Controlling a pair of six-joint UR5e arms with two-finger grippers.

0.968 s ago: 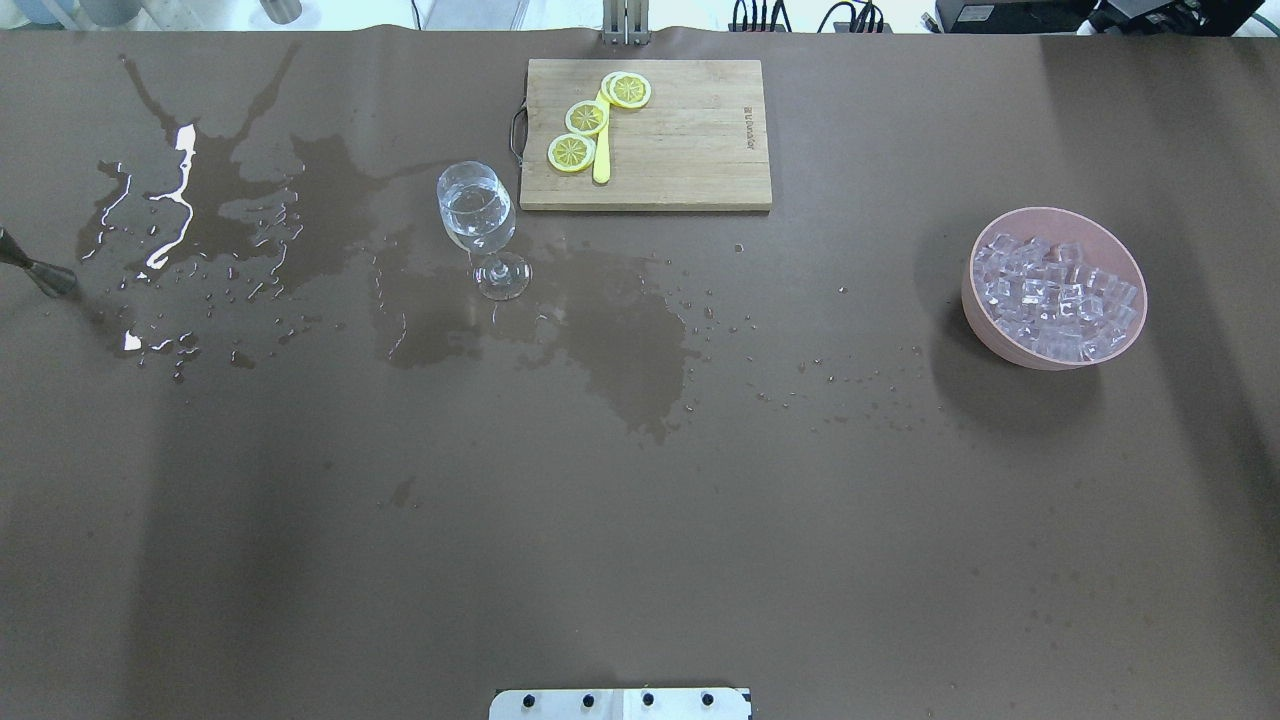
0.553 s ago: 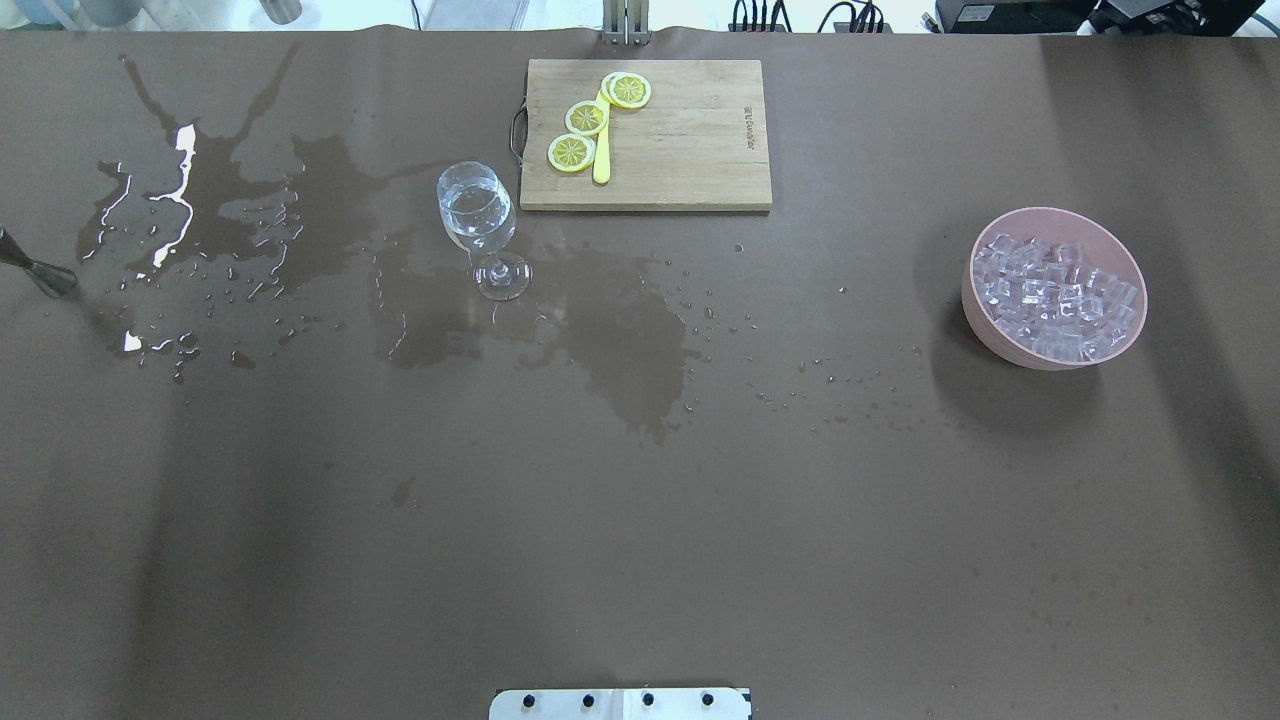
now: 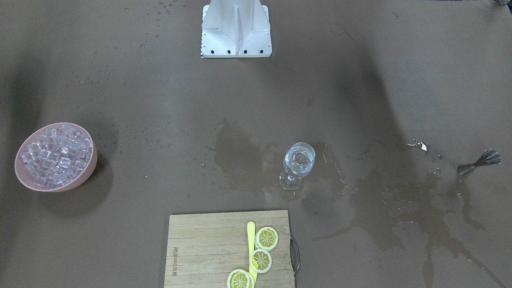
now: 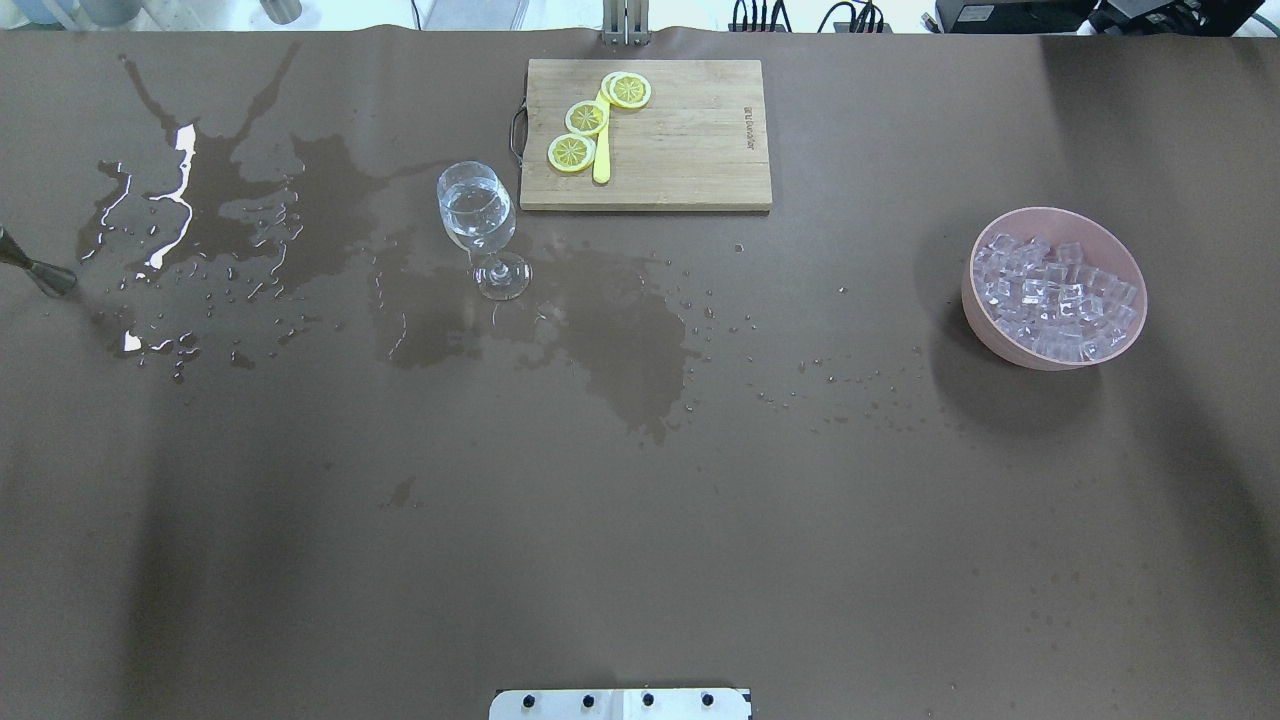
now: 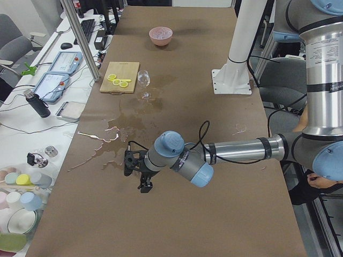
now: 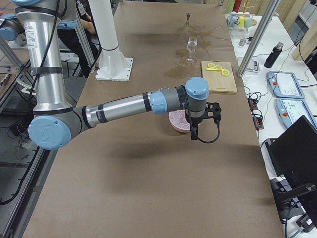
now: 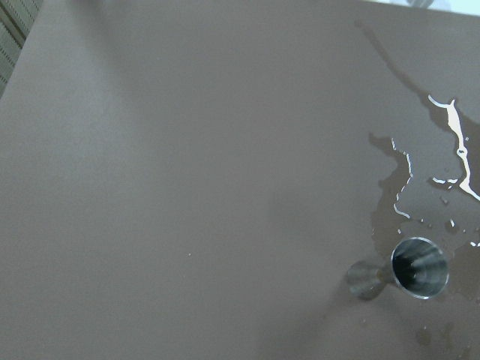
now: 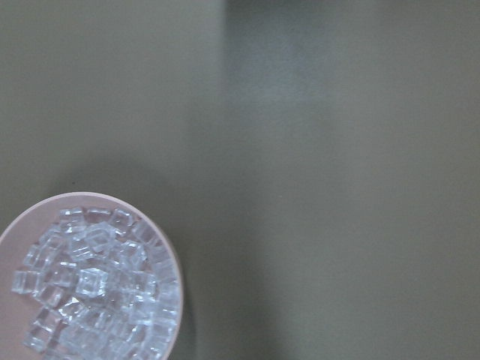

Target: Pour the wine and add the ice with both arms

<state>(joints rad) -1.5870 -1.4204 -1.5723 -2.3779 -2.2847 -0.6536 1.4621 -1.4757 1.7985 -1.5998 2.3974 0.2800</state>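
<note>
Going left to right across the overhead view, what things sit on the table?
From the left: metal jigger → wine glass → wooden cutting board → pink bowl of ice.

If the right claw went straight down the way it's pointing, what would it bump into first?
Most likely the bare brown table, just beside the pink bowl of ice. The right claw points down, and its camera shows the bowl off in a corner. Depth is unclear, though.
</note>
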